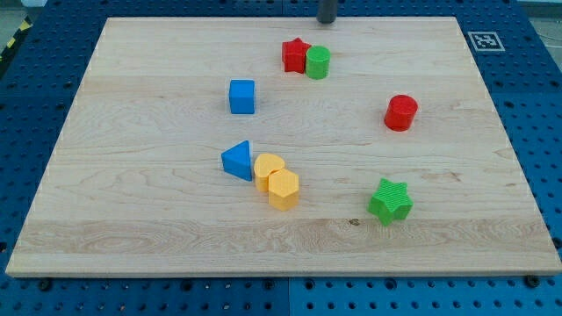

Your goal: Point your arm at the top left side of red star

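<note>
Blocks lay scattered over the wooden board (132, 219), and I take them from the view's bottom upward. Nearest sat a green star (390, 201) toward the view's right. Left of it, two yellow blocks, a yellow hexagon (283, 189) and a rounder yellow block (269, 168), touched each other, with a blue triangle (237, 161) pressed against the rounder one's left side. Higher up stood a blue cube (241, 96) and, well apart on the view's right, a red cylinder (400, 112).

Farthest of the blocks was the red star (295, 55), near the view's top, touching a green cylinder (317, 62) on its right. Its top left side stood free, with nothing beside it.

My tip (327, 21) showed only as a short dark stub at the view's top edge, above and to the right of the red star, nearer the green cylinder's side than the star's left. It touched no block and carried nothing; being a plain rod, it had nothing to open or close.

I judged the task as barely begun or at most half approached: the tip was near the star but on the wrong side. What remained was to travel toward the view's left, passing above the star without nudging it, and settle just off its upper left point.
</note>
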